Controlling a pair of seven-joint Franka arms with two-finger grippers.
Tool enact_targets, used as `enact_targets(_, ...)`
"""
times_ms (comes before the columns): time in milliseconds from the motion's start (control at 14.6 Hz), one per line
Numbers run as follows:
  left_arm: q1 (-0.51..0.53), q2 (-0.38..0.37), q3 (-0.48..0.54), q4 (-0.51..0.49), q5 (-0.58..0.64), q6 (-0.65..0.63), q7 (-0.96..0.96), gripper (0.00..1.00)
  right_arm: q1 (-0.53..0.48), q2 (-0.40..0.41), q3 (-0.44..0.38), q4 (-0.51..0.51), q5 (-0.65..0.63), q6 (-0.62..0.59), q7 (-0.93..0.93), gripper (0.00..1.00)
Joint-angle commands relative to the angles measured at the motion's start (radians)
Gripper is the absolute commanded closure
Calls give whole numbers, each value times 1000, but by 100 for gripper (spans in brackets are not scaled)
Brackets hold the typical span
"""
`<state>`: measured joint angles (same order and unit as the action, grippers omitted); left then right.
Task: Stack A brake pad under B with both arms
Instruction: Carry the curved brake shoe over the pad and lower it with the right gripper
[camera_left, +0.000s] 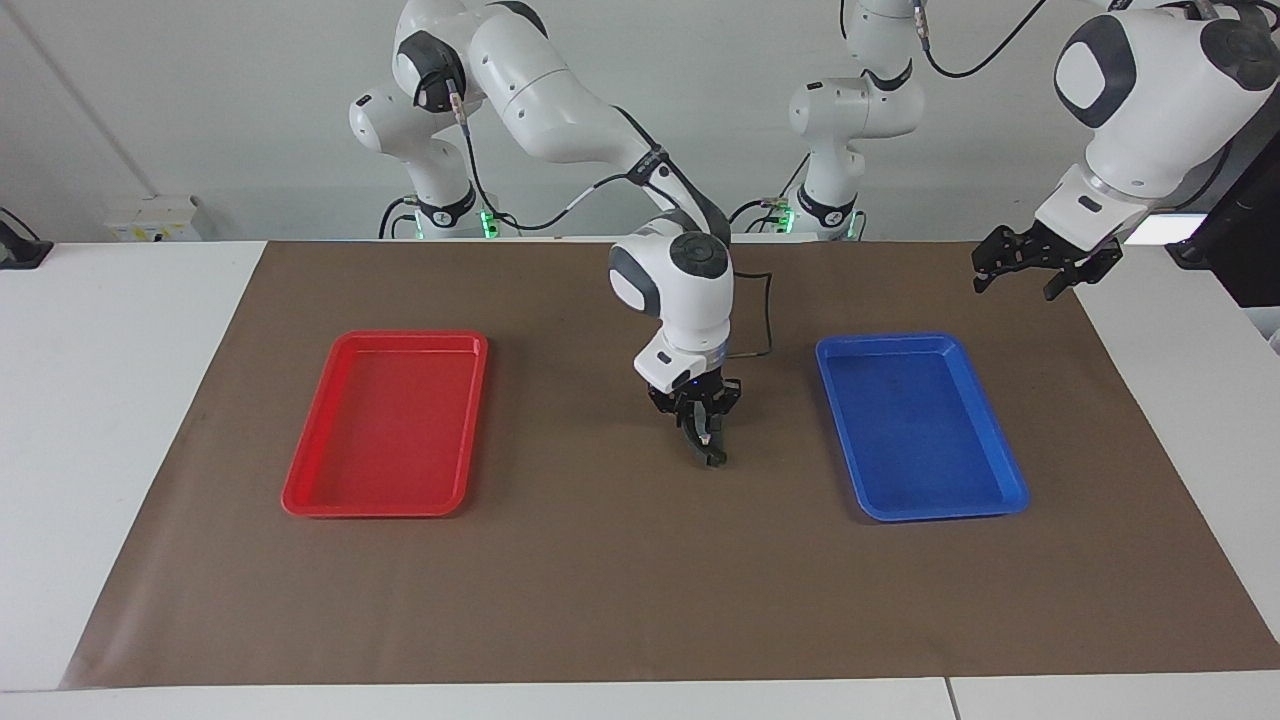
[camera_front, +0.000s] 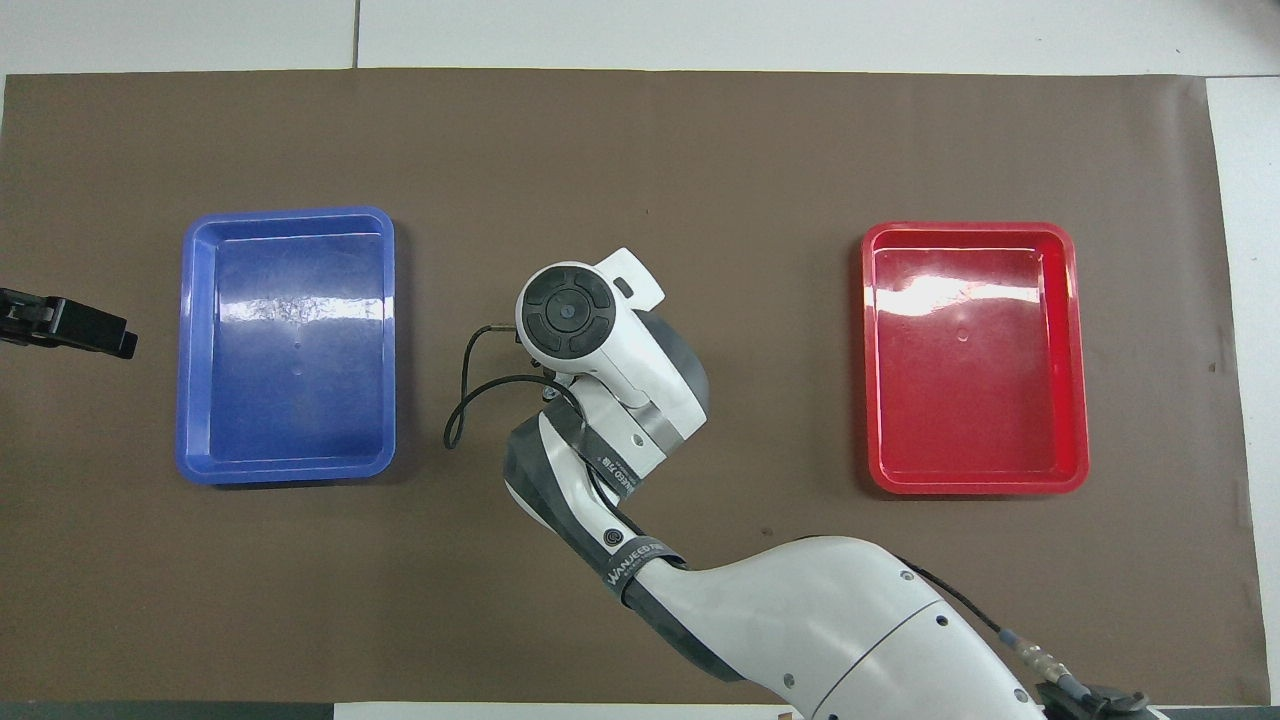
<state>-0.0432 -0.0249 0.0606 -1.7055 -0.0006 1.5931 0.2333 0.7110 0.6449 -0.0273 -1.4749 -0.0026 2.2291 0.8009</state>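
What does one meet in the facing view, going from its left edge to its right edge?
red tray → right gripper with a dark piece over the brown mat → blue tray → left gripper

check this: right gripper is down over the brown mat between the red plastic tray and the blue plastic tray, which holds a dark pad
No: the blue plastic tray is empty, as the overhead view shows. The right gripper is indeed down over the brown mat between it and the red plastic tray. The left gripper waits over the mat's end.
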Motion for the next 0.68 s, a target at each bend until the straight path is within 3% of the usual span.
enact_targets(0,13,3,-7,9,2,-15,9,1,18,24,-3,30,-23,12,38,100)
enact_targets(205,13,3,-7,9,2,-16,9,1,21,27,-3,30,-23,23,40,99)
enact_targets(274,13,3,-7,9,2,-16,9,1,21,27,-3,30,-23,32,40,91)
enact_targets(342,13,3,-7,9,2,-16,9,1,18,27,-3,30,-23,34,38,55)
enact_targets(411,13,-3,-5,4,2,-43,11,1,18,27,-3,30,-25,34,40,1)
enact_targets(616,13,-13,-7,-5,2,-117,11,1,4,7,-6,30,-30,23,35,1)
